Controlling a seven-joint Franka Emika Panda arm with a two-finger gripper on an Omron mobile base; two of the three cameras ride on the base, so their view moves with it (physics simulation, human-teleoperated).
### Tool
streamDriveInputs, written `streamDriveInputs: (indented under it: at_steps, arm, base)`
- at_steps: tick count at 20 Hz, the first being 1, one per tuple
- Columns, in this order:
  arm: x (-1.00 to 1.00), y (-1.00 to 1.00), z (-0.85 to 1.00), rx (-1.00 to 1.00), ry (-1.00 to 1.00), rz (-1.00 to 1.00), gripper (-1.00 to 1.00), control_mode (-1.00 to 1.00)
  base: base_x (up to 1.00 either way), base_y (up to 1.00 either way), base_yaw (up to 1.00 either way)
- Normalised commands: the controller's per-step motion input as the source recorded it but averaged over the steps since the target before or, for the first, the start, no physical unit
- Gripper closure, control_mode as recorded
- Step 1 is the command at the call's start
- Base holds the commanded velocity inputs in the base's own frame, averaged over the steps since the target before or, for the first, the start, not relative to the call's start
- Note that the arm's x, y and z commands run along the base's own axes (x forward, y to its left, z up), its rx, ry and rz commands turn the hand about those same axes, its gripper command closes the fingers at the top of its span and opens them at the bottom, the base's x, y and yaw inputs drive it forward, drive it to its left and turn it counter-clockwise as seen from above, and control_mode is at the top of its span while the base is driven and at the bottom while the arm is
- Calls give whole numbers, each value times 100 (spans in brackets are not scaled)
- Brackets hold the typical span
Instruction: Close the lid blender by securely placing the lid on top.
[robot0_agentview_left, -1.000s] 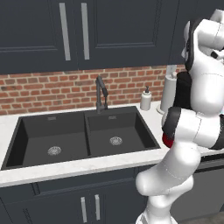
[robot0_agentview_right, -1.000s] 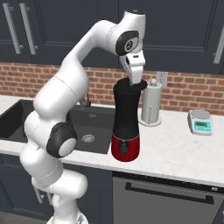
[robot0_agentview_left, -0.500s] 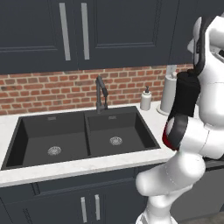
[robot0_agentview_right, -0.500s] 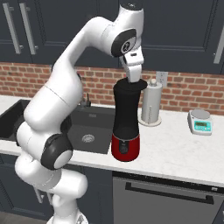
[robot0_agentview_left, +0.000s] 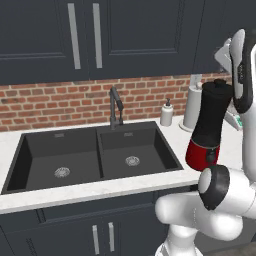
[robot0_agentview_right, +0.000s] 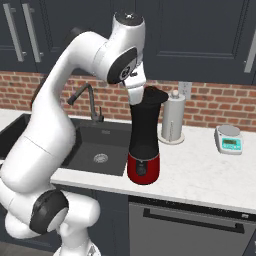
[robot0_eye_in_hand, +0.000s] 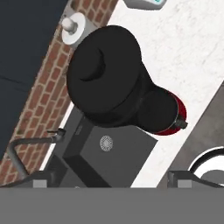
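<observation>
Blender (robot0_agentview_right: 144, 145): upright on the white counter (robot0_agentview_right: 200, 175), just right of the black double sink (robot0_agentview_left: 95, 155); black jar on a rounded red base.
Lid (robot0_eye_in_hand: 105, 72): seated flat on the jar's mouth, central knob up; in the right base view it caps the jar at its top (robot0_agentview_right: 154, 93).
Claw (robot0_eye_in_hand: 109, 183): above the blender and off to its sink side, looking down on the lid; fingers apart, nothing between them.
Lid relative to claw: below the fingertips and apart from them; no contact visible. In the hand view the lid sits well up from the two dark tips.
Arm: in the right base view the white wrist hangs just left of the lid, close beside the jar's top.
Paper-towel roll (robot0_agentview_right: 172, 120): upright behind the blender to its right, against the brick wall.
Soap dispenser (robot0_agentview_left: 167, 113): at the wall between the faucet (robot0_agentview_left: 116, 106) and the roll.
Scale (robot0_agentview_right: 229, 139): on the counter far right, well apart from the blender.
</observation>
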Motion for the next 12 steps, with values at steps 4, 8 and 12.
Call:
streamDriveInputs:
  at_steps: [4,8,12]
  arm:
    - [-28,77,-32,0,-12,4,-100,-100]
    - [0,16,-2,-2,-2,0,-100,-100]
    - [0,0,0,0,0,0,-100,-100]
  base:
    - [0,0,0]
    - [0,0,0]
    - [0,0,0]
